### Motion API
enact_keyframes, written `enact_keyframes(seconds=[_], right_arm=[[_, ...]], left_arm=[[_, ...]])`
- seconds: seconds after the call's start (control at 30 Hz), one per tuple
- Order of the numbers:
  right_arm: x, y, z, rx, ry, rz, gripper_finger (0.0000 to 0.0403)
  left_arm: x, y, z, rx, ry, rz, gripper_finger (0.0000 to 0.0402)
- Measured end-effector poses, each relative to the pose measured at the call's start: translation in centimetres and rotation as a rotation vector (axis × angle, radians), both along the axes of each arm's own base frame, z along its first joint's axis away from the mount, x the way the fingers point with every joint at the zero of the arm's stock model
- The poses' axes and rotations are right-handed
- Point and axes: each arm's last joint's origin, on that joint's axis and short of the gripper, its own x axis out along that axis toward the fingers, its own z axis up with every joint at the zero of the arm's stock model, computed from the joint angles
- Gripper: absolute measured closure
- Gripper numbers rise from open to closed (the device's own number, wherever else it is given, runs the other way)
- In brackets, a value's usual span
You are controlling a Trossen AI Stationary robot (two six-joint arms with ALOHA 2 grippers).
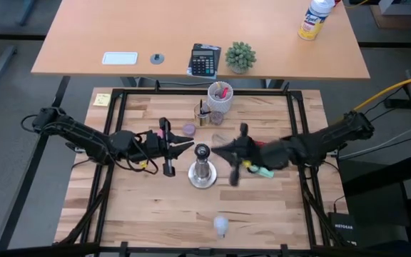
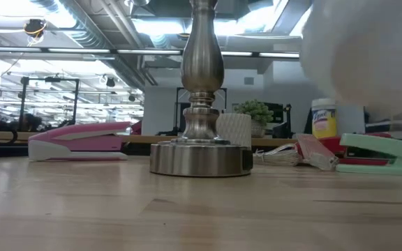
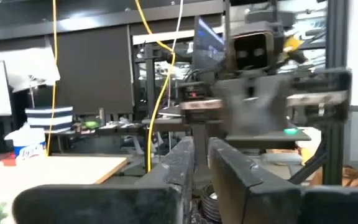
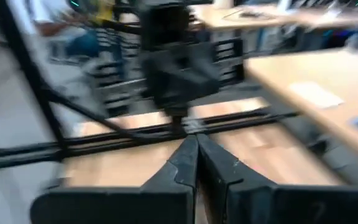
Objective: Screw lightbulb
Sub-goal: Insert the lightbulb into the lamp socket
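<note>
Both jaws closed, empty; white cup (image 1: 220,93) holds pens.

A silver metal socket stand (image 1: 203,171) with a round base stands upright near the middle of the worktop (image 1: 141,214). Toward the far edge stand a white cup (image 1: 220,96) of pens and a smaller clear holder (image 1: 203,114), with a small purple round cap (image 1: 189,129) just beside them. A yellow sticky note (image 1: 103,99) lies at the far left corner. A pink stapler (image 2: 82,139) and a green stapler (image 2: 382,155) lie either side of the stand.
</note>
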Motion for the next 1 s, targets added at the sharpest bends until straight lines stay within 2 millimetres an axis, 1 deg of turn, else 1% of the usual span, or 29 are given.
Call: enact_keyframes(seconds=[0.1, 0.2, 0.27, 0.33, 0.47, 0.63, 0.83, 1.0], right_arm=[[-2.1, 3.5, 0.6, 0.098, -0.045, 0.08, 0.0398], [-3.7, 7.4, 0.2, 0.086, -0.078, 0.096, 0.0396], [-4.7, 9.1, 0.0, 0.057, -0.097, 0.084, 0.0396], [-5.6, 10.2, 0.2, 0.044, -0.124, 0.067, 0.0399], [-6.8, 11.4, 0.5, 0.04, -0.156, 0.034, 0.0398], [-7.5, 12.1, 0.6, 0.095, -0.166, 0.069, 0.0395], [-7.6, 12.6, 0.5, 0.278, -0.16, 0.186, 0.0394], [-7.3, 13.3, -0.1, 0.464, -0.129, 0.246, 0.0394]], left_arm=[[0.0, -0.1, 0.0, -0.032, -0.015, -0.063, 0.0357], [0.1, -0.3, -0.1, -0.057, -0.012, -0.103, 0.0357], [0.2, -0.5, -0.2, -0.073, -0.01, -0.115, 0.0357], [0.1, -0.8, -0.2, -0.068, -0.01, -0.125, 0.0357], [-0.1, -1.4, -0.2, -0.025, -0.007, -0.133, 0.0357], [-0.3, -2.1, -0.1, 0.046, -0.009, -0.139, 0.0357], [-0.5, -2.6, -0.2, 0.065, 0.0, -0.152, 0.0357], [-0.6, -3.0, -0.2, 0.071, 0.006, -0.167, 0.0357]])
